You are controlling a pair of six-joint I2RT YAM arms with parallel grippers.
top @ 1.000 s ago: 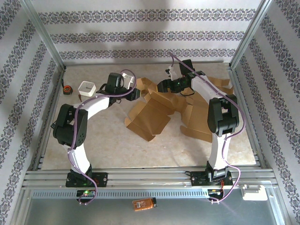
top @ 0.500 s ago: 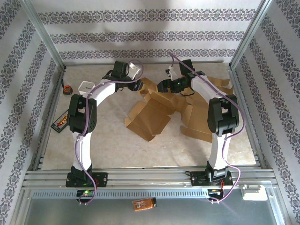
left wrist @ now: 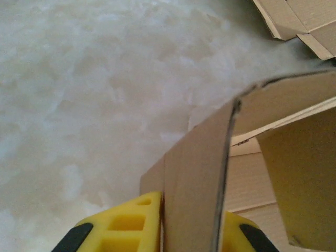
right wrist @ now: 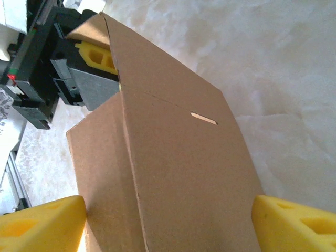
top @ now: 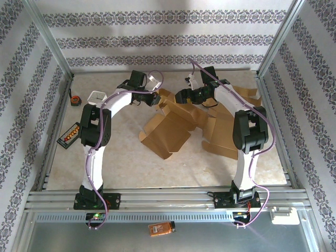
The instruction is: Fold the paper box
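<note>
Paper box [top: 165, 131], a brown carton lying half-formed on the bench [top: 121, 157], is resting against the pile of flat cardboard [top: 231, 131], on the pile's side toward the left arm. Its open flaps are pointing at the pile's far end, where both arms are working.

The step in hand is looking like the raising and creasing of one wall along its scored line. To do it well, the pinching side should be acting as an anchor, holding the flap [left wrist: 194, 194] close to the crease, while the other side is pushing the panel [right wrist: 173, 173] squarely over the score, so that the board is bending there and not buckling near the slot [right wrist: 203, 118].

Left gripper [top: 152, 100] is working beyond the box from the pile, its yellow fingers [left wrist: 131, 226] pressed close together and pinching the upright flap edge between them. Right gripper [top: 184, 96], beside the pile's far edge, is standing spread wide, its yellow fingers [right wrist: 42, 223] straddling the creased panel, one at each side edge. Whether they are squeezing the panel or merely flanking it, I cannot tell.
</note>
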